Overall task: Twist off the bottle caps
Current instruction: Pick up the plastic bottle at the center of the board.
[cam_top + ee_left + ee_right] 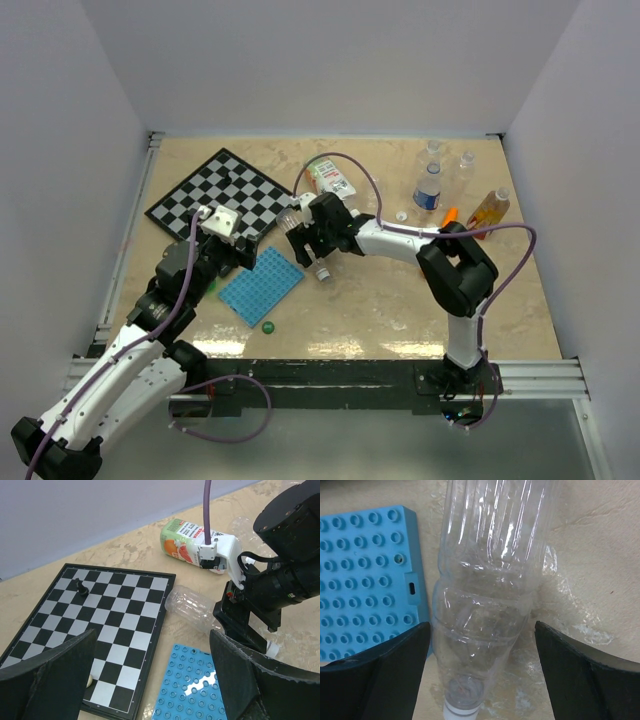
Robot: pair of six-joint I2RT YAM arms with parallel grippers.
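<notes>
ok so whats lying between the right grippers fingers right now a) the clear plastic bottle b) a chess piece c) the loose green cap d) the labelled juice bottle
a, the right wrist view shows the clear plastic bottle lying between the two fingers of the right gripper, one on each side of it, with the blue studded plate beside it.

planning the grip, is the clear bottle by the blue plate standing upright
No, the bottle lies on its side on the table.

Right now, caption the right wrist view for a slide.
Open right gripper straddling a clear bottle, white cap nearest, blue studded plate alongside.
</notes>
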